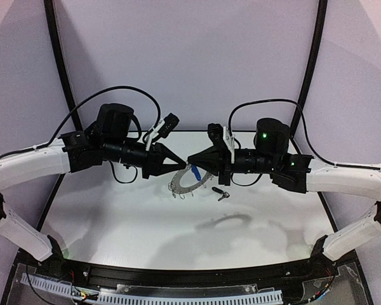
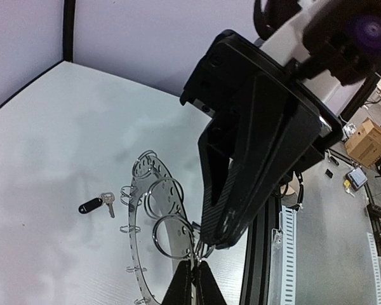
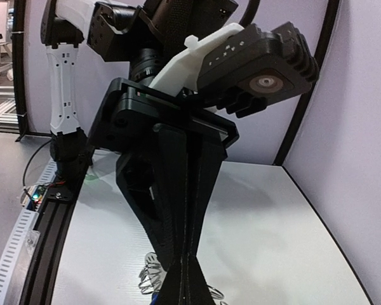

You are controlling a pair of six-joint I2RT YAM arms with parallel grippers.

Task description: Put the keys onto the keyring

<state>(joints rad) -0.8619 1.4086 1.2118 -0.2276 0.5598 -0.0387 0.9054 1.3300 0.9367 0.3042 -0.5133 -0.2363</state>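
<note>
At frame centre the left gripper (image 1: 178, 162) and right gripper (image 1: 192, 159) meet tip to tip, both closed. The left apparently pinches a wire loop (image 2: 192, 253), steadying the flat grey ring-shaped keyring (image 1: 181, 186). The blue-headed key (image 1: 194, 171) sits just below their tips, and the black-headed key (image 1: 220, 193) lies apart on the white table (image 1: 114, 222).

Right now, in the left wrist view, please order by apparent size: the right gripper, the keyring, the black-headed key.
1. right gripper, though nearness to the camera may enlarge it
2. keyring
3. black-headed key, clearly smallest
</note>
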